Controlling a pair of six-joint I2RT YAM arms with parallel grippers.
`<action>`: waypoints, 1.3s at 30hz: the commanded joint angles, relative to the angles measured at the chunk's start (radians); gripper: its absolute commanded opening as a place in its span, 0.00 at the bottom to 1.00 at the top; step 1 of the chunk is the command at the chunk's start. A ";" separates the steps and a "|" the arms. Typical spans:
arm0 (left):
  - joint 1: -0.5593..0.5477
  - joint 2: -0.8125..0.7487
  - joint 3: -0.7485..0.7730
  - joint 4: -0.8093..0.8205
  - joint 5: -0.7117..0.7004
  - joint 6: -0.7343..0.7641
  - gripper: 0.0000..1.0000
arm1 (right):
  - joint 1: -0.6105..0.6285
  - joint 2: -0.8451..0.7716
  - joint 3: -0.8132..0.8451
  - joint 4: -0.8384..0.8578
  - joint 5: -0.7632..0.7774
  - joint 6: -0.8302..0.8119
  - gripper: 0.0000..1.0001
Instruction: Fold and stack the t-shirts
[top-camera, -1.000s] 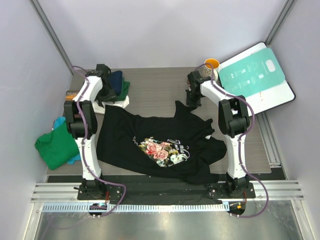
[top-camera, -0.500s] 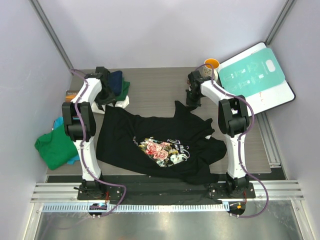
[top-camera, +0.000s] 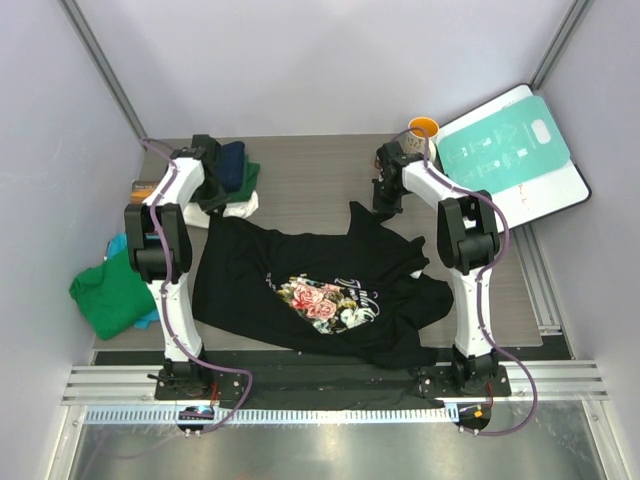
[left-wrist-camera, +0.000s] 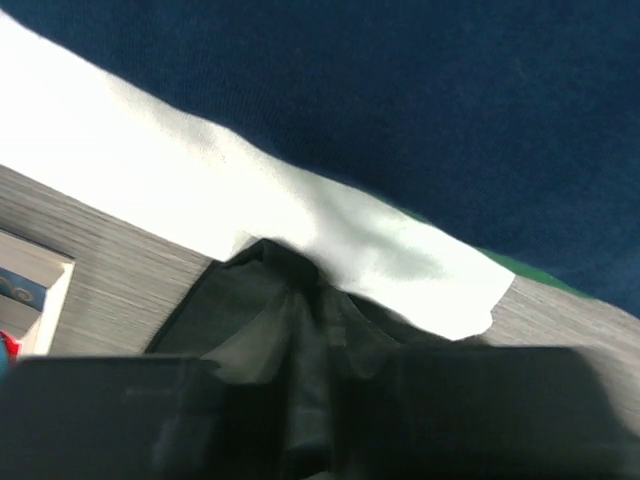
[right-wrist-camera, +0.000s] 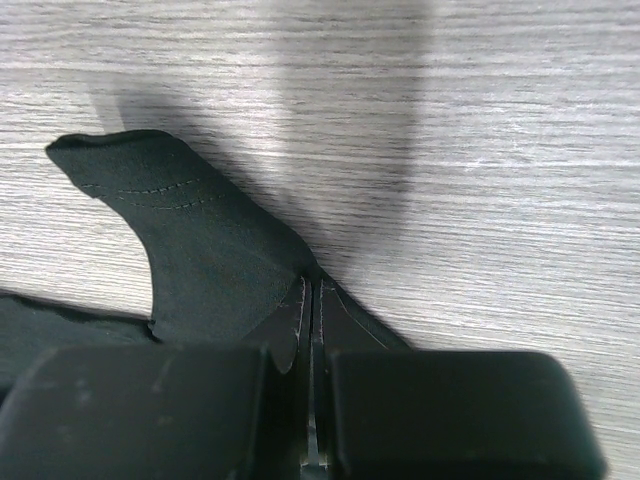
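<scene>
Black crumpled t-shirt (top-camera: 250, 275), rose print, on woodgrain table (top-camera: 310, 170); L tool (left-wrist-camera: 300, 345) & R tool (right-wrist-camera: 312, 365) each pinch its cloth.

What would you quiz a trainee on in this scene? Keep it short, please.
1. True or false: the black t-shirt lies neatly folded.
2. Which colour tops the folded stack at the far left? A navy, B red, C yellow.
3. What do the right arm's jaws pinch?
Key: 1 false, it lies spread and rumpled; 2 A; 3 an edge of the black t-shirt.
</scene>
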 joint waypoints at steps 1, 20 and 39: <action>0.004 -0.020 -0.009 0.047 -0.011 0.012 0.00 | -0.019 -0.056 -0.051 0.020 0.027 0.007 0.01; 0.004 -0.135 -0.018 0.067 0.018 0.004 0.00 | -0.008 -0.566 -0.285 -0.001 0.097 0.014 0.01; 0.004 -0.149 -0.055 0.055 0.032 0.018 0.00 | 0.111 -0.423 -0.335 -0.142 0.037 0.120 0.21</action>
